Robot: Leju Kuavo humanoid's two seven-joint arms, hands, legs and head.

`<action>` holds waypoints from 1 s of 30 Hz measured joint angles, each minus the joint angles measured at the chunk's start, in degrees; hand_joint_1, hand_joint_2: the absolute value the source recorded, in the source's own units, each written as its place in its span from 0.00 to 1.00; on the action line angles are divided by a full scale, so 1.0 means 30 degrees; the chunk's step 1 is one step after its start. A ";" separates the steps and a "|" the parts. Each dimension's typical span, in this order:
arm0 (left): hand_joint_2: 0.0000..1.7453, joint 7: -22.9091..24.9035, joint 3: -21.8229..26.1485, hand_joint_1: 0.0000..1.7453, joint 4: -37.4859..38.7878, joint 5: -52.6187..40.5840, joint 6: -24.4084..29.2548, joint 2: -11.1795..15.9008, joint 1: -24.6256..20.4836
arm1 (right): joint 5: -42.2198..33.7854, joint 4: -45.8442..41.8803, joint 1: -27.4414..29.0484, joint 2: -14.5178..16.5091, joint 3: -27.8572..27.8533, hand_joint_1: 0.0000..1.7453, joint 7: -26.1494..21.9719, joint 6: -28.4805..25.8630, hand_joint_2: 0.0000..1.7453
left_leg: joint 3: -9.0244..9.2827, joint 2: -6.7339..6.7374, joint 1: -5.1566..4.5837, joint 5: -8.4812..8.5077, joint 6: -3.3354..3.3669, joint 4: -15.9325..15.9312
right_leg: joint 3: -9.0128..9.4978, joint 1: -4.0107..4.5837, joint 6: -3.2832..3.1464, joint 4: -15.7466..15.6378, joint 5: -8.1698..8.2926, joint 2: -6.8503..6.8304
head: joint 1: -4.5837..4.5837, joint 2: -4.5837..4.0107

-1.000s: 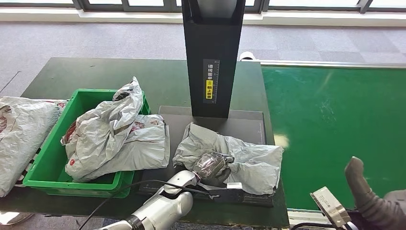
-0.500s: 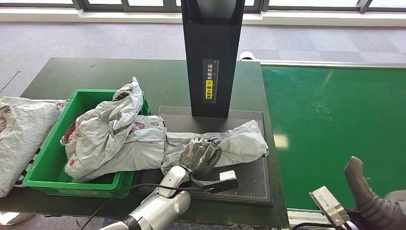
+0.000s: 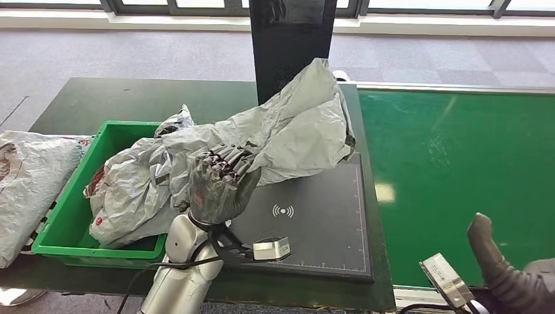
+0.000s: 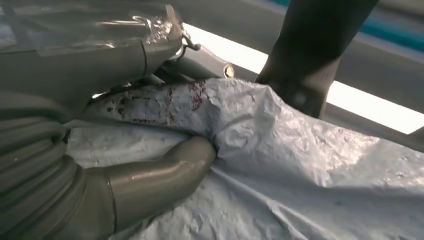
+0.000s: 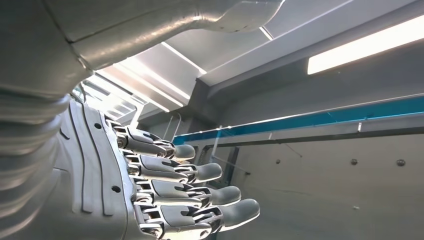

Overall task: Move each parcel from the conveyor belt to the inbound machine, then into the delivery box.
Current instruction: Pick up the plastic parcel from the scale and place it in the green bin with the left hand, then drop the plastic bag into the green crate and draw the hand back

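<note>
Left hand (image 3: 219,186) grips a grey parcel (image 3: 288,134), its dark fingers (image 3: 226,160) curled over a bunched fold of the plastic and holding the bag raised off the black scanner pad (image 3: 314,216). In the left wrist view the thick grey thumb (image 4: 165,172) presses into the crinkled grey plastic (image 4: 280,165), which bears some red print near the fingers. The raised parcel fans out toward 1 o'clock from the hand and covers the lower part of the black scanner post (image 3: 288,39), which stands at 12 o'clock on the pad. At 9 o'clock from the hand sits a green bin (image 3: 72,209) on the dark table (image 3: 98,104), with more grey bags (image 3: 127,190) heaped in it and spilling over its near-right rim. Another grey bag (image 3: 29,190) lies just beside the bin at its 9 o'clock, at the picture's edge. The green belt (image 3: 458,176) stretches away at 3 o'clock from the pad and carries nothing. Right hand (image 3: 507,275) rests low at 5 o'clock, near the belt's front edge; the right wrist view shows its fingers (image 5: 200,192) spread and lightly bent, holding nothing.
</note>
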 joint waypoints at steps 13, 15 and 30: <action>1.00 -0.0454 0.3307 1.00 -0.7027 0.0158 0.0000 0.0231 0.1621 | -0.0153 -0.0005 0.0006 0.0000 -0.0002 0.00 0.0002 0.0000 1.00 | 0.0020 0.0004 0.0000 0.0001 -0.0001 0.0000 | 0.0001 -0.0001 -0.0005 0.0000 -0.0007 0.0003 | 0.0000 0.0000; 1.00 0.0392 0.3956 1.00 -0.7135 -0.0798 -0.0007 0.0231 0.1702 | -0.0239 -0.0007 0.0008 0.0000 -0.0004 0.00 0.0000 0.0000 1.00 | 0.0029 0.0010 -0.0001 0.0001 -0.0001 0.0000 | 0.0000 -0.0003 -0.0007 0.0000 -0.0007 0.0006 | 0.0000 0.0000; 1.00 0.4265 0.7134 1.00 -0.4451 -0.3686 -0.0022 0.0230 0.1525 | -0.0372 -0.0211 0.0077 0.0000 -0.0026 0.00 0.0015 0.0000 1.00 | 0.0040 0.0033 -0.0002 0.0001 -0.0004 0.0002 | -0.0010 -0.0003 -0.0010 0.0000 -0.0005 0.0034 | -0.0007 0.0000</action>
